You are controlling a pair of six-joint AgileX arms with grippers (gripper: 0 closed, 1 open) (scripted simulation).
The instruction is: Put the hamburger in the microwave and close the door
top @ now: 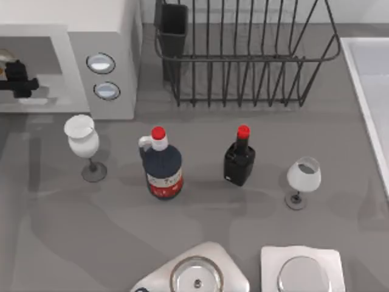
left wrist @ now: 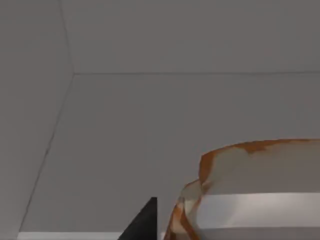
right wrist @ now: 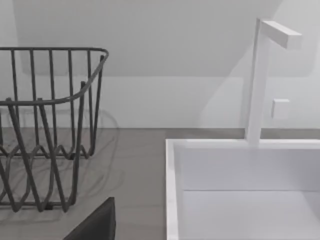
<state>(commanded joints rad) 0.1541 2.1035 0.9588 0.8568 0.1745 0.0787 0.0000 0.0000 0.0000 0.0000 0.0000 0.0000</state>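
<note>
Top view, left tool (top: pixel 9 73) inside microwave (top: pixel 103 36)

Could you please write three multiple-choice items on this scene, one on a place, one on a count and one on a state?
1. Where is the left gripper?
A. Inside the open front of the microwave
B. Over the dish rack
C. Beside the sink

2. How many wine glasses stand on the table?
A. One
B. Two
C. Four

3. What is the state of the hamburger?
A. Lying beside the red-capped bottles
B. Resting in the dish rack
C. Close against the left gripper inside the microwave

Answers:
1 A: in the top view the dark gripper reaches into the microwave's cavity at the table's left.
2 B: one glass stands near the microwave, another on the right.
3 C: the left wrist view shows the bun close up against plain grey inner walls.
</note>
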